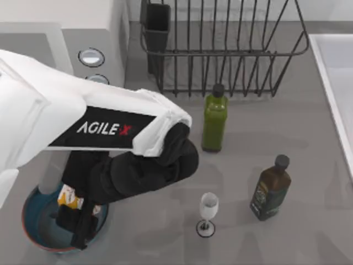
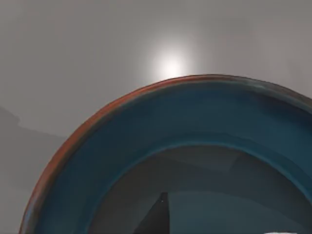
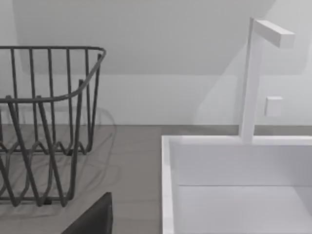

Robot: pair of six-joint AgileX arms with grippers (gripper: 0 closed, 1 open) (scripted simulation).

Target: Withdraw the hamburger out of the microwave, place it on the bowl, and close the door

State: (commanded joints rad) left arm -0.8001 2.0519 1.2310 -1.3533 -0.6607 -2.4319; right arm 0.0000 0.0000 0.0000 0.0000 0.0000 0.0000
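Top view has my left arm, white shell over black links, reaching down across the near-left of the table, its left gripper (image 1: 77,212) lowered into the bowl (image 1: 30,226). That bowl is round and shallow, glossy blue inside with a thin reddish-brown rim, and it sits at the near-left corner. Between my dark fingers (image 1: 83,229) I see the hamburger (image 1: 70,197), a small lump in white wrapper with orange-yellow patches; the fingers are closed around it, and it hangs within the bowl's rim, though I cannot tell whether it touches the bottom. Far-left stands the microwave (image 1: 110,33), a smooth white box with two round silver-ringed knobs on its panel. Far and centre is a dark wire rack (image 1: 231,52) of thin bent rods with a dark cup-like holder at its left end. Right of my arm stand a green bottle (image 1: 214,118) with a dark cap, a brown bottle (image 1: 271,187) farther right and nearer, and a clear stemmed glass (image 1: 208,212) in front of the green one, nearer still. Left wrist view adds the bowl's curved inner wall (image 2: 195,126) close up over the matte grey table (image 2: 73,58). Right wrist view adds a white sink basin (image 3: 234,185) with a square-section faucet (image 3: 253,78), beside the rack's end (image 3: 48,122).
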